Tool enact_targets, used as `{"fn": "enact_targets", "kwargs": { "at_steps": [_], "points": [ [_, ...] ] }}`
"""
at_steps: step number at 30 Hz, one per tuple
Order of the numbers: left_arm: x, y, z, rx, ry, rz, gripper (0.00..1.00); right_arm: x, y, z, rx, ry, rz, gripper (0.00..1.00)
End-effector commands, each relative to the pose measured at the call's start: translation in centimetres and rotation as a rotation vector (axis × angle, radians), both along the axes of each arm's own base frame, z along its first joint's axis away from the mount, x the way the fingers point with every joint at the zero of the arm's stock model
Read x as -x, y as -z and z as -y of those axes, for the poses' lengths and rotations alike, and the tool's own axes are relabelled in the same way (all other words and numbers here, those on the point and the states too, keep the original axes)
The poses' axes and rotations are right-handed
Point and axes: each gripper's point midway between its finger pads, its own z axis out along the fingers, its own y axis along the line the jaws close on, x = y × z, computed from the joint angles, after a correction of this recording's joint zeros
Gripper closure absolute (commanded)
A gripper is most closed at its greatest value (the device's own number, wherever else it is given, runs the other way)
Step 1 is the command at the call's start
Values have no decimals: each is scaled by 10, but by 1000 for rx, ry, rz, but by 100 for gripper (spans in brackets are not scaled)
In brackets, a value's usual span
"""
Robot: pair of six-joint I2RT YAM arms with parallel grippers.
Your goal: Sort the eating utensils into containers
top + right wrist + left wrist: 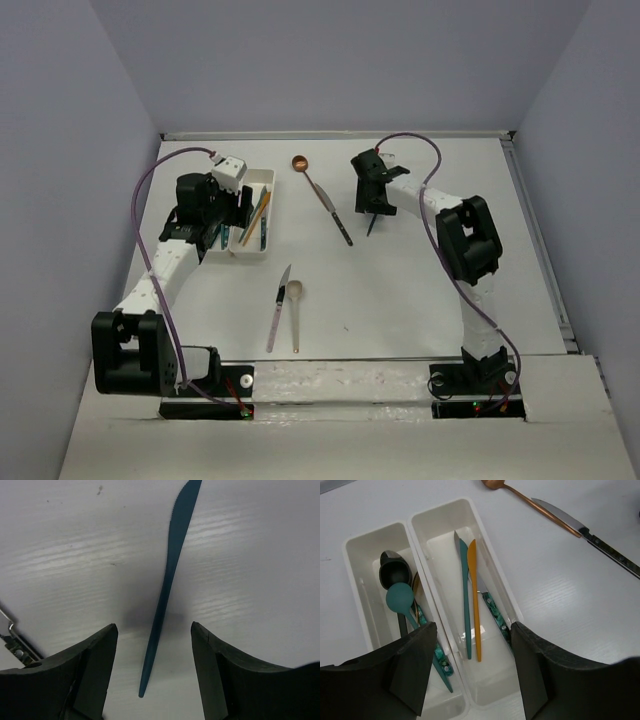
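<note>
Two white trays stand side by side at the left [268,180]. In the left wrist view the left tray [357,580] holds a black spoon [394,570], a teal spoon [400,597] and a teal-patterned handle. The right tray [497,575] holds a teal knife [464,580], an orange knife [474,595] and a knife with a teal-patterned handle [496,615]. My left gripper [473,627] [224,224] is open and empty above the trays' near end. My right gripper [155,650] [372,205] is open, straddling a dark teal knife [170,575] that lies on the table.
A copper spoon [301,164] and a silver-bladed, dark-handled knife [340,225] lie at the middle back; both show in the left wrist view, the spoon [495,484] and the knife [580,527]. A silver knife [278,310] and a beige spoon [295,300] lie nearer the front.
</note>
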Motion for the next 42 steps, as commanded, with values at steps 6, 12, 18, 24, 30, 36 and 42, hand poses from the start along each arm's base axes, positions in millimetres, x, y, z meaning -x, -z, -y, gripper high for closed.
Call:
{"fn": "enact_targets", "kwargs": {
  "at_steps": [6, 12, 18, 24, 30, 36, 42],
  "points": [
    [15, -8, 1, -15, 50, 73, 28, 16, 25, 7, 21, -9, -144, 38],
    [19, -13, 3, -10, 63, 89, 27, 41, 47, 0, -37, -54, -228, 79],
    [21, -21, 7, 8, 77, 97, 27, 56, 56, 7, -34, -72, -232, 100],
    [23, -21, 11, 17, 101, 82, 27, 47, 9, 18, -25, -88, -5, 100],
    [26, -26, 23, 54, 161, 59, 28, 47, -91, 0, -35, -184, 430, 100],
    [36, -50, 53, 102, 276, 81, 29, 75, -150, -60, -67, -329, 695, 100],
    [62, -66, 96, 151, 420, 85, 28, 102, -175, -148, -235, -478, 781, 100]
  ]
}}
